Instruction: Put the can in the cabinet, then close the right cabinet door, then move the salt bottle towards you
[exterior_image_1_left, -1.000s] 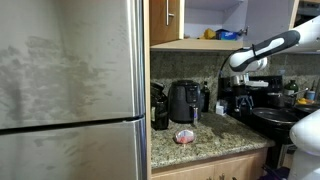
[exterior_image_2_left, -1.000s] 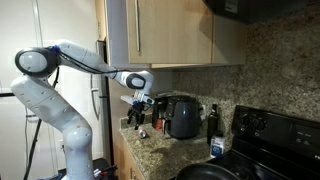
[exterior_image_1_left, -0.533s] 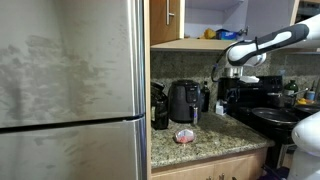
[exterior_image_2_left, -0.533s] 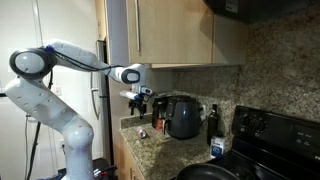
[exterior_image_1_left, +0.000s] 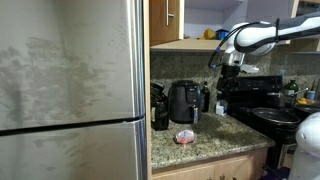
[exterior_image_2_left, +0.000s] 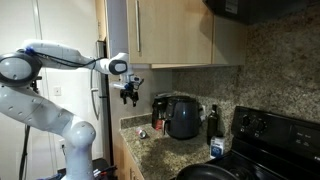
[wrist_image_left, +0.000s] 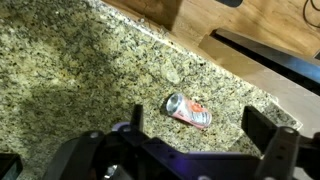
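Speckled, glossy granite tabletop (wrist_image_left: 70, 60) spreads beneath me; a small round metal tin with a pinkish-red and white body (wrist_image_left: 188, 110) lies on it, my hand (exterior_image_2_left: 129, 97) above, spread wide, empty.

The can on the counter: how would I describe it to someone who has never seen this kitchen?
Find the speckled granite countertop beside the big steel fridge. In front of the black air fryer on it lies the can, alone on bare stone. It is small, pinkish-red and white, far lower than the fryer.
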